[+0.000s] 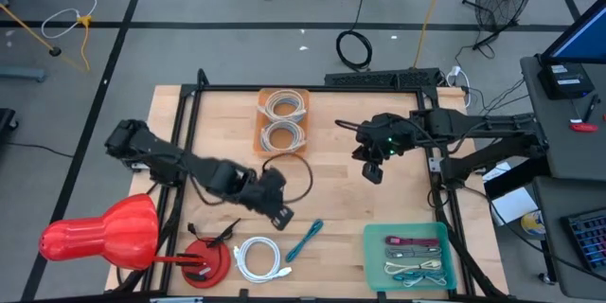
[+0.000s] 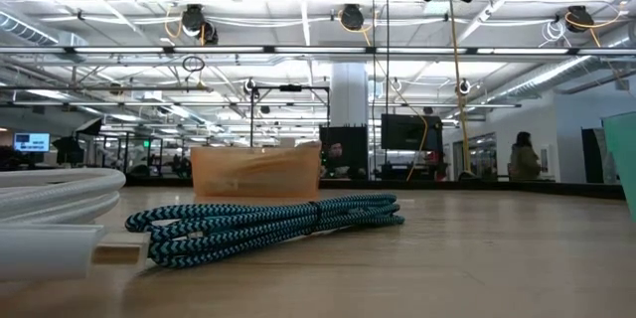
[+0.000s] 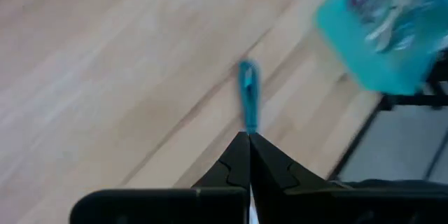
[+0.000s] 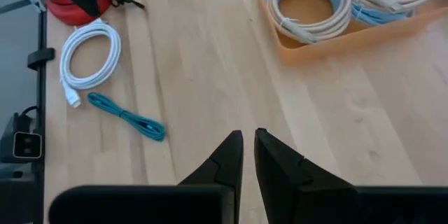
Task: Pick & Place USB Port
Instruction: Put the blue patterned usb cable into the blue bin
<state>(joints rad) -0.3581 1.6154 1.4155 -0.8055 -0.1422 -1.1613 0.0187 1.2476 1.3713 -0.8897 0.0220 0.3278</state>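
- Both arms: dark, matte, jointed links.
- Left gripper (image 3: 248, 140): two black fingers tapering to wedge tips, set on a flat black crossbar.
- Right gripper (image 4: 248, 143): same black wedge fingers and crossbar.
- Right wrist housing: small green light.

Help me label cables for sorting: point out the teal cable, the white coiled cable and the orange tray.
teal cable (image 4: 126, 118), right wrist view, middle of the bundle.
white coiled cable (image 4: 89, 54), right wrist view, right side of the loop.
orange tray (image 1: 259, 123), high view, left rim.

Wooden table (image 1: 331, 208) bears cables, orange tray (image 1: 283, 118), green tray (image 1: 407, 258).
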